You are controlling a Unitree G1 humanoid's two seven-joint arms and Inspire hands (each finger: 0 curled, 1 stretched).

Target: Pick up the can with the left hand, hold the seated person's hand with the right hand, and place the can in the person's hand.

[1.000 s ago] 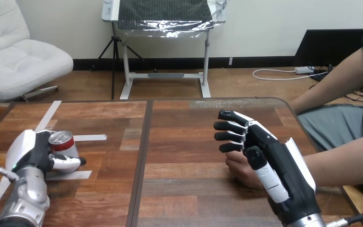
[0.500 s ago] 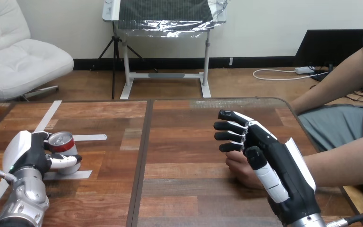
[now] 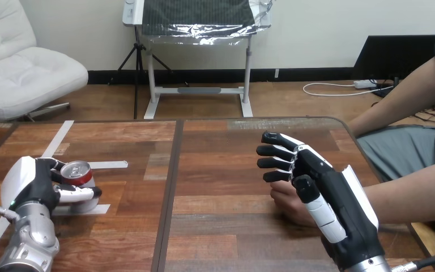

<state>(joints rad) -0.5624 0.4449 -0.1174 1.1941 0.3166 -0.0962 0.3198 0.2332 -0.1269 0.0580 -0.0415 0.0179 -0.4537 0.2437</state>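
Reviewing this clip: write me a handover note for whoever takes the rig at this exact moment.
Left hand: fingers and thumb curled round the can at the table's left side; I cannot tell if it is lifted.
Right hand: open, fingers straight, over the person's hand, which rests on the table at the right; no hold visible.
Done: can gripped.
To do: hold the person's hand, carry the can across, place it in that hand.

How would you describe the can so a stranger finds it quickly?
On the left half of the wooden table, pale tape strips mark a spot. There the left hand curls round the can: white with a red band, with a silver top, the only container on the table.
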